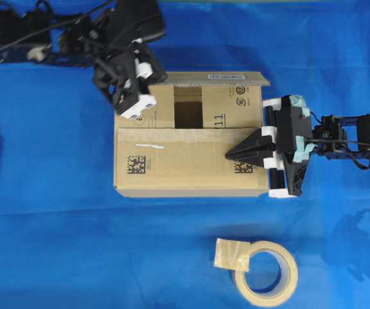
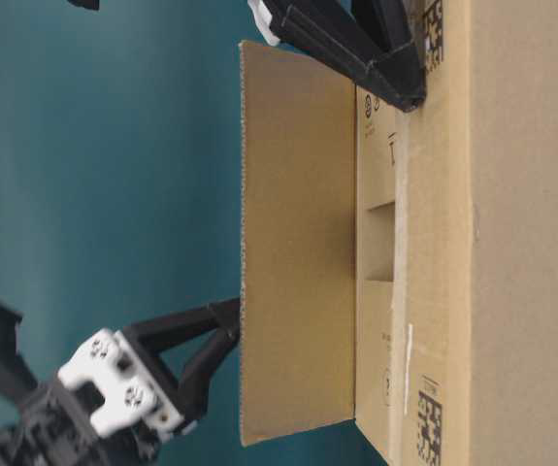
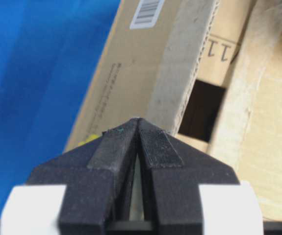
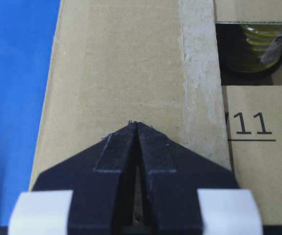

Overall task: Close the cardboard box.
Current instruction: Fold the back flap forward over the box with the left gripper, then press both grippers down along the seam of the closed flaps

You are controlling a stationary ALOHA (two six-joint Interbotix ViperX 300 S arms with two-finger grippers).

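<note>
Box (image 1: 191, 161) mid-desk (image 1: 56, 244), near long flap down, far long flap (image 2: 298, 243) upright. Right claw (image 1: 231, 155) pinched shut, empty, tip pressing near flap. Left claw (image 1: 128, 103) shut, empty, behind far flap's outer face.

Risks: left push glances off flap edge; flap lands over right claw, trapping it; light box skids across blue cloth.

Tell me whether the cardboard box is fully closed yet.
Not yet. One long flap lies flat on the cardboard box, but the far flap stands upright, leaving a dark gap between the short flaps.
</note>
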